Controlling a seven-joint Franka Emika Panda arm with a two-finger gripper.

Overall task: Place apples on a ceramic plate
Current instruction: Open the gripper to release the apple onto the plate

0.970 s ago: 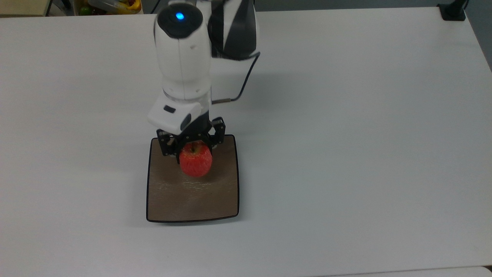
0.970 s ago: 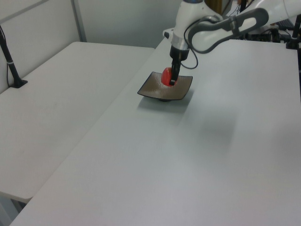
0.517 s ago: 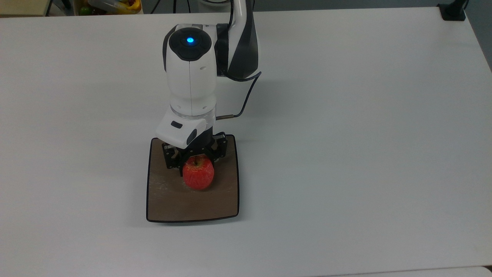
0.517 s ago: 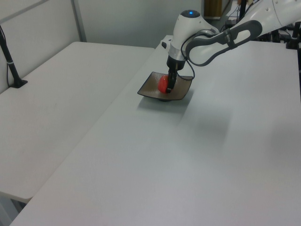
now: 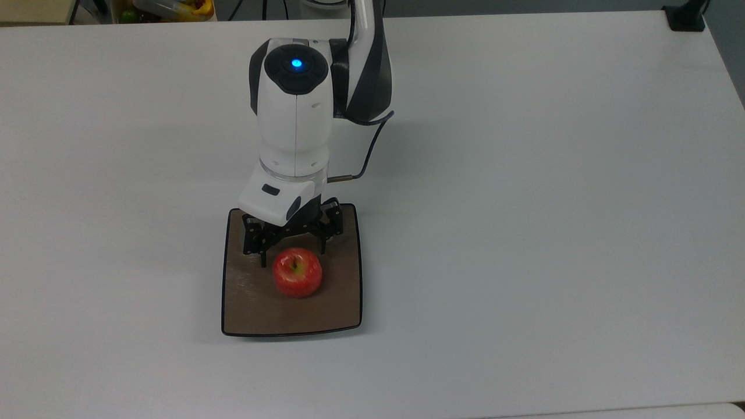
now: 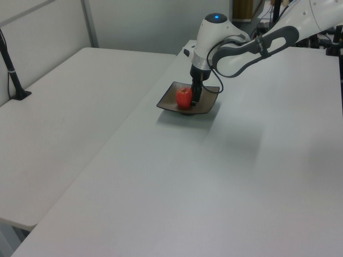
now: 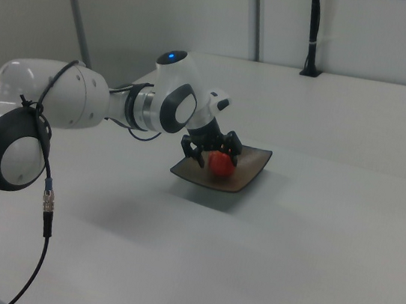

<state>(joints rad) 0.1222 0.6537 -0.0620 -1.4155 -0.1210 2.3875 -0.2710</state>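
Observation:
The red apple point(image 5: 297, 272) rests on the square brown plate point(image 5: 343, 297), stem up, near the plate's middle. The left view shows the apple point(image 6: 184, 97) on the plate point(image 6: 167, 100), and the right view shows the apple point(image 7: 222, 164) on the plate point(image 7: 252, 168). My gripper point(image 5: 292, 251) hangs over the plate's far half, just behind the apple in the top view. It is open, with its black fingers point(image 5: 263, 255) spread wider than the apple and not touching it. The gripper point(image 6: 195, 96) also appears beside the apple, as does the gripper point(image 7: 210, 153).
The plate lies on a wide white table point(image 5: 524, 233). A black post base point(image 5: 685, 17) stands at the top view's upper right corner. A second white table point(image 6: 64, 118) adjoins at the left view's left.
The gripper brought the apple down onto the plate and opened. The apple now lies free, a little nearer the plate's middle, with its stem showing.

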